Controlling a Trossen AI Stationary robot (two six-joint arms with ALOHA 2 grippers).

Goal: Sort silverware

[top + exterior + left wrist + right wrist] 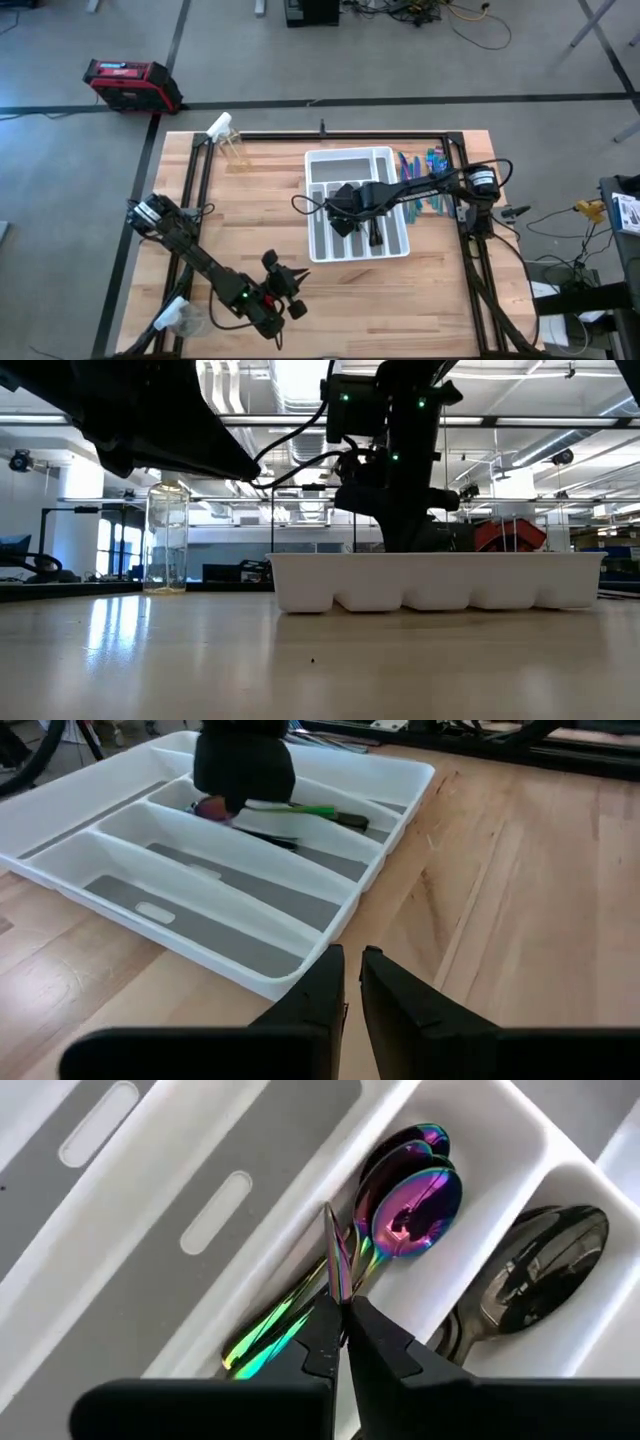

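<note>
The white compartmented tray (325, 165) lies mid-table. One of its compartments holds iridescent spoons (410, 1190), the one beside it a dark spoon (545, 1275). More silverware (425, 170) lies loose on the table off the tray's far right corner. My right gripper (342, 1312) reaches down into the tray over the iridescent spoons, shut on a slim iridescent piece (333, 1250). It also shows in the high view (345, 215). My left gripper (352, 982) waits slightly open near the table's front edge, short of the tray. My right gripper pinches the slim iridescent piece (338, 1288) between its two fingertips, coming from above and pointing down into the tray. The piece shows edge-on and sticks out past the fingertips over the spoons' handles. Which part of it is held, and whether it rests on the spoons, I cannot tell.
A clear spray bottle (167, 538) stands at the table's far left. Another clear container (180, 318) sits by the left arm near the front edge. Black frame rails (330, 135) run along the table's far and side edges. Bare wood (440, 290) lies in front of the tray.
</note>
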